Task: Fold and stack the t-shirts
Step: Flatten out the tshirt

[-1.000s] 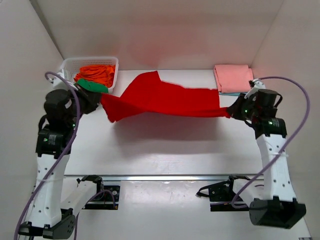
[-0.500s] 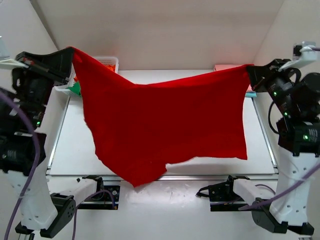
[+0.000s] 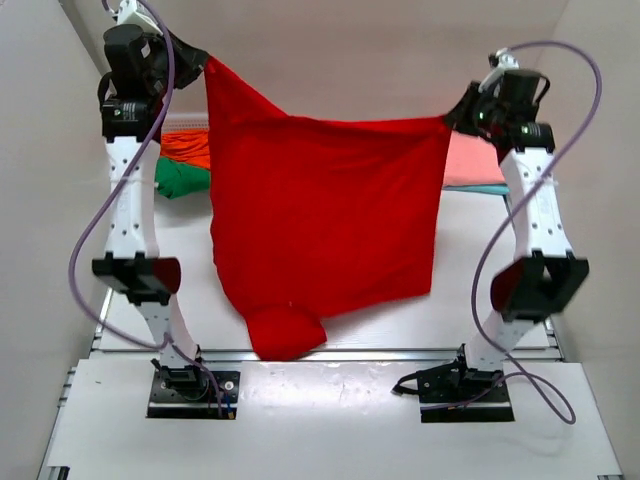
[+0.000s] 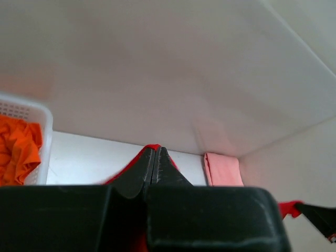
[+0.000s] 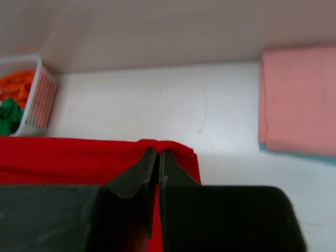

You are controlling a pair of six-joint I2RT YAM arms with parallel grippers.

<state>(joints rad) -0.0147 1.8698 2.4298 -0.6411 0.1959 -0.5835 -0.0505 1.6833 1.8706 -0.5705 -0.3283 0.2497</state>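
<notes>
The bright red t-shirt (image 3: pixel 320 215) hangs spread between my two raised arms, its lower end bunched on the table near the front edge. My left gripper (image 3: pixel 203 62) is shut on its upper left corner; red cloth (image 4: pixel 149 148) shows at the tips of my left gripper (image 4: pixel 155 149) in the left wrist view. My right gripper (image 3: pixel 450 115) is shut on the upper right corner; in the right wrist view my right gripper (image 5: pixel 156 152) pinches the red cloth (image 5: pixel 73 152). A folded salmon pink t-shirt (image 3: pixel 472 160) lies on a light blue one (image 5: pixel 294 154) at the back right.
A white lattice basket (image 5: pixel 39 94) at the back left holds an orange t-shirt (image 3: pixel 185 147) and a green t-shirt (image 3: pixel 180 180). The white table (image 3: pixel 480 300) is bounded by white walls behind and at both sides.
Both arms have swung the red t-shirt up from low over the table and then back away from the camera. It now hangs as a sheet with its lower end on the table.
</notes>
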